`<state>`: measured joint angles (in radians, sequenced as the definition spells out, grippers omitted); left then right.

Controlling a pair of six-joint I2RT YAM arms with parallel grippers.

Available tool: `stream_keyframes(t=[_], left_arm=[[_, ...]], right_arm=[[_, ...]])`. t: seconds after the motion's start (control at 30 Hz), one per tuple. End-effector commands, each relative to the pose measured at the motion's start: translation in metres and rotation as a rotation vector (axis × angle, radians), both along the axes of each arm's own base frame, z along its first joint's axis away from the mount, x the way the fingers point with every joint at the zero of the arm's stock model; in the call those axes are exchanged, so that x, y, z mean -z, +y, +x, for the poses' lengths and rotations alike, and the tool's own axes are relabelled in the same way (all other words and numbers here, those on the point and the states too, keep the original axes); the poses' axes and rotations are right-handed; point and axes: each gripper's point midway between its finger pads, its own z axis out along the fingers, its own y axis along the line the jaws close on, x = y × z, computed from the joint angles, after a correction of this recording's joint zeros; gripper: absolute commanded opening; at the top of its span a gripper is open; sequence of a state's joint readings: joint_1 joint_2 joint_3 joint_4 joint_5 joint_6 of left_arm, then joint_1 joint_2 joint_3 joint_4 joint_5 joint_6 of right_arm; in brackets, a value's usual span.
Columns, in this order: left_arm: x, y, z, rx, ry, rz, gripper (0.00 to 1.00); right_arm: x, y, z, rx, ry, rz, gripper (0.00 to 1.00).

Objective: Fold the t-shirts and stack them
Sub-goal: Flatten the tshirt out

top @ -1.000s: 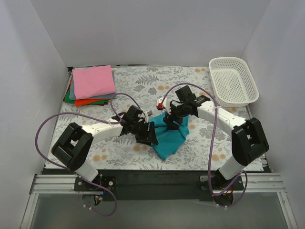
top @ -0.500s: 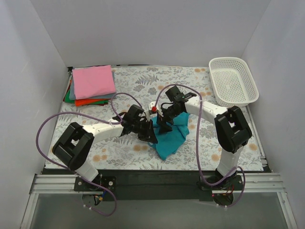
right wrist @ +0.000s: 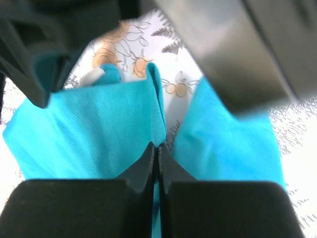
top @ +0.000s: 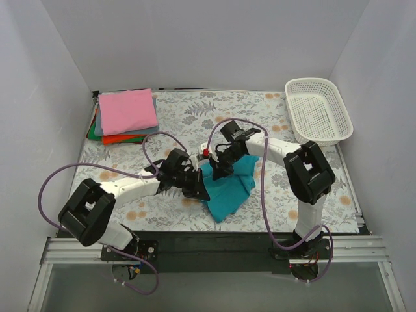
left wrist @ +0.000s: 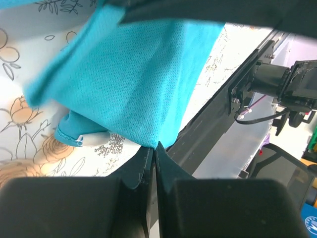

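Observation:
A teal-blue t-shirt (top: 229, 188) lies crumpled at the middle of the table, between my two arms. My left gripper (top: 200, 190) is shut on the shirt's left edge; in the left wrist view the teal cloth (left wrist: 143, 89) hangs from the pinched jaws (left wrist: 156, 147). My right gripper (top: 218, 170) is shut on the upper left part of the same shirt, and the right wrist view shows a fold of teal cloth (right wrist: 99, 134) caught at the fingertips (right wrist: 158, 146). A stack of folded t-shirts, pink (top: 127, 109) on top with orange-red (top: 120, 138) and green below, sits at the back left.
A white mesh basket (top: 318, 110) stands at the back right corner. The floral table cloth (top: 195, 110) covers the table. White walls close in the left, back and right sides. Purple cables loop over both arms.
Both grippers have shut on the teal shirt. The right arm swung left over the shirt's upper left part. The left arm shifted slightly left and nearer, lifting its edge.

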<state>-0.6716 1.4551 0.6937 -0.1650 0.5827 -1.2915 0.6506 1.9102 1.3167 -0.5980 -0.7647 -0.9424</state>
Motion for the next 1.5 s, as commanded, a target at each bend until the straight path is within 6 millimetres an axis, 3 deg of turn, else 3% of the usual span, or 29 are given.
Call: stream_keyframes(t=[0.0,0.2,0.33,0.5,0.6,0.63,0.73,0.77,0.83,0.87,0.93,0.97,1.0,1.07,1.1,1.2,1.23,1.3,1.37,1.43,1.47], left_arm=[[-0.014,0.005,0.0,-0.012,-0.059,-0.01,0.0],[-0.027,0.024,0.007,-0.068,-0.122,0.04,0.0],[-0.044,0.044,0.029,-0.134,-0.203,0.078,0.0],[-0.08,0.078,0.073,-0.241,-0.344,0.114,0.0],[-0.105,0.088,0.098,-0.257,-0.437,0.124,0.0],[-0.133,0.084,0.112,-0.255,-0.512,0.101,0.0],[-0.168,0.077,0.141,-0.214,-0.637,0.102,0.0],[-0.208,0.071,0.155,-0.219,-0.728,0.069,0.0],[-0.233,0.066,0.178,-0.198,-0.824,0.075,0.0],[-0.279,0.063,0.189,-0.213,-0.929,0.038,0.0],[-0.321,0.057,0.206,-0.219,-1.055,0.003,0.0],[-0.354,0.052,0.217,-0.229,-1.125,-0.031,0.0],[-0.381,0.049,0.221,-0.238,-1.184,-0.068,0.0],[-0.413,0.042,0.228,-0.234,-1.251,-0.119,0.0],[-0.452,0.04,0.229,-0.251,-1.331,-0.172,0.0],[-0.5,0.038,0.223,-0.27,-1.436,-0.26,0.0],[-0.516,0.04,0.215,-0.274,-1.473,-0.286,0.0],[-0.53,0.041,0.201,-0.259,-1.514,-0.331,0.0],[-0.53,0.045,0.184,-0.247,-1.521,-0.347,0.0],[-0.517,0.049,0.16,-0.205,-1.504,-0.359,0.0],[-0.504,0.05,0.153,-0.189,-1.48,-0.353,0.0]], right_arm=[[-0.036,0.006,0.019,0.049,-0.095,0.056,0.01],[-0.11,-0.01,0.068,0.231,-0.191,0.146,0.01],[-0.155,-0.042,0.106,0.377,-0.256,0.196,0.01],[-0.201,-0.083,0.13,0.529,-0.302,0.269,0.01],[-0.228,-0.091,0.128,0.543,-0.349,0.324,0.01],[-0.235,-0.09,0.126,0.539,-0.359,0.34,0.01],[-0.273,-0.082,0.121,0.507,-0.395,0.432,0.01],[-0.298,-0.08,0.123,0.509,-0.418,0.473,0.01],[-0.325,-0.074,0.132,0.512,-0.448,0.522,0.01],[-0.366,-0.074,0.134,0.522,-0.507,0.578,0.01],[-0.402,-0.075,0.142,0.542,-0.575,0.623,0.01],[-0.418,-0.076,0.147,0.554,-0.616,0.644,0.01],[-0.452,-0.083,0.145,0.578,-0.706,0.685,0.01],[-0.482,-0.093,0.147,0.615,-0.778,0.718,0.01],[-0.506,-0.107,0.143,0.649,-0.823,0.749,0.01],[-0.531,-0.128,0.133,0.667,-0.843,0.792,0.01],[-0.54,-0.145,0.129,0.694,-0.851,0.798,0.01],[-0.545,-0.163,0.122,0.69,-0.858,0.796,0.01],[-0.548,-0.173,0.109,0.679,-0.858,0.795,0.01],[-0.536,-0.17,0.087,0.57,-0.801,0.787,0.01],[-0.514,-0.163,0.074,0.525,-0.715,0.775,0.01]])
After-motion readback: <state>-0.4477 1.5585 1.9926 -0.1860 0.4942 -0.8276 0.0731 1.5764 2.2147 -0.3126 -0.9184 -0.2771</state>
